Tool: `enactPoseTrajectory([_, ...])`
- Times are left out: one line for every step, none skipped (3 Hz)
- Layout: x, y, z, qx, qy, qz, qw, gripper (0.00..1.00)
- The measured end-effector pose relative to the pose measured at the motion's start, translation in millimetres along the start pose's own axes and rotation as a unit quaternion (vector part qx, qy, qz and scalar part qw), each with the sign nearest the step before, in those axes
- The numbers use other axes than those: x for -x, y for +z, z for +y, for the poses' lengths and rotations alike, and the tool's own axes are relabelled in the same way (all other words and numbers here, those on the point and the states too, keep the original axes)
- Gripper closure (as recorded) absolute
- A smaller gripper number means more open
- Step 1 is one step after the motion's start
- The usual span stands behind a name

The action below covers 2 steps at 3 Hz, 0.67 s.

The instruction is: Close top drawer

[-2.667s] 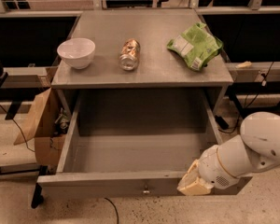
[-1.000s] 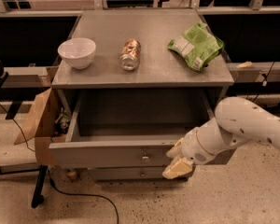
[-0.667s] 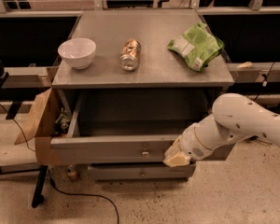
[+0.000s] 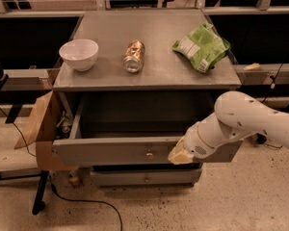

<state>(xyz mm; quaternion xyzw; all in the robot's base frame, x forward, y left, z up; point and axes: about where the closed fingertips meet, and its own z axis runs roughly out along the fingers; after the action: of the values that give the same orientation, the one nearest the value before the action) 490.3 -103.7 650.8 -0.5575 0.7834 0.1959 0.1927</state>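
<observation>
The top drawer (image 4: 115, 150) is a wide grey metal box with a long flat front panel and a small central knob (image 4: 149, 154). It sticks out about halfway from under the grey cabinet top (image 4: 149, 78). Its inside is dark. My gripper (image 4: 179, 155) is at the end of the white arm (image 4: 241, 121). It rests against the drawer's front panel, just right of the knob.
On the cabinet top lie a white bowl (image 4: 79, 54), a can on its side (image 4: 134, 56) and a green chip bag (image 4: 201, 47). A lower drawer front (image 4: 144, 178) sits below. A cardboard flap (image 4: 38, 124) hangs at the left side. A cable (image 4: 86, 203) runs on the floor.
The top drawer has slid back from wide open to about half open. My gripper has moved inward with the front panel.
</observation>
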Motion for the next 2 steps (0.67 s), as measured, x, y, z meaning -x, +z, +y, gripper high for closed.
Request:
enactPoseTrajectory([6.0,-0.2,-12.2,-0.009,0.005,0.002,0.9999,0.62])
enactPoseTrajectory([16.1,-0.7,-26.0,-0.019,0.008,0.002,0.9998,0.40])
